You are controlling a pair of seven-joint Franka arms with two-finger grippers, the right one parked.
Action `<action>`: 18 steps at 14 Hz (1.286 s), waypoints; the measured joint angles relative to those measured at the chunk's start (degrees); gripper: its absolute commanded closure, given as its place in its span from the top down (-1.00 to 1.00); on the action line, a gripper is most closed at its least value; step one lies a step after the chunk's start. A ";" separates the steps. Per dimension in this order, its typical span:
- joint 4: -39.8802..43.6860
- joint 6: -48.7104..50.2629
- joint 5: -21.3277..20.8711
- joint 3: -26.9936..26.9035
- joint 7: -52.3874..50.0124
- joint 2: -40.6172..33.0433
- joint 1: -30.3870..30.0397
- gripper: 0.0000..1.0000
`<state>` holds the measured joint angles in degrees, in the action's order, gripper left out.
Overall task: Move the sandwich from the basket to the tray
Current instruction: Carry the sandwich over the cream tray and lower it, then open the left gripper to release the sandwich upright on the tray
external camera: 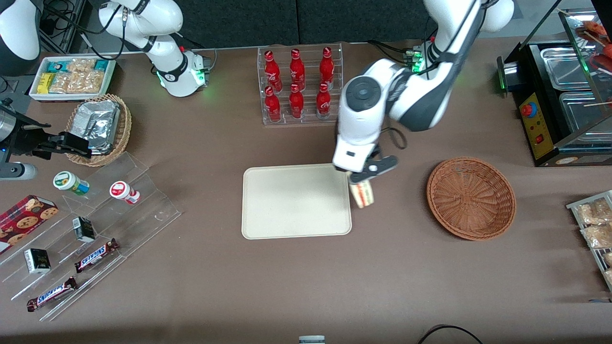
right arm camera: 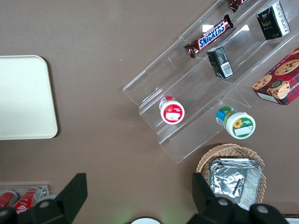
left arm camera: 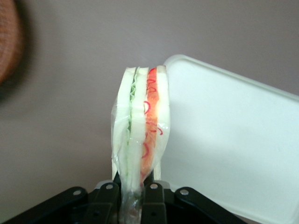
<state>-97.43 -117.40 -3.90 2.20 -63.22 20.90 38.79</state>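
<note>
One sandwich [external camera: 362,193] clamped in your gripper [external camera: 359,184] — clear of basket [external camera: 471,198].
It hangs at tray [external camera: 296,200] rim, 3 o'clock edge.

A brown table [external camera: 215,286] stands against a dark wall [external camera: 296,19].

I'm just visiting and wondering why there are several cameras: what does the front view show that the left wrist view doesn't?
Of the two, only the front view shows the whole basket, empty, the cola bottles and the Snickers bars. Only the left wrist view shows the sandwich's green and red-orange layers in clear wrap, pinched at its end. Both show the gripper shut on the sandwich at the edge of the tray, and the brown table.
</note>
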 measured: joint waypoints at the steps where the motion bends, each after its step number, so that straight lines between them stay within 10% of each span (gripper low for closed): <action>1: 0.08 -2.22 0.01 0.01 0.00 1.47 1.50 -0.66; 18: 0.30 -18.92 0.00 2.28 4.26 14.38 4.62 -0.66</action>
<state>-97.13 -136.32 -3.90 4.48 -58.97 35.28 43.41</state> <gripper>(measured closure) 0.824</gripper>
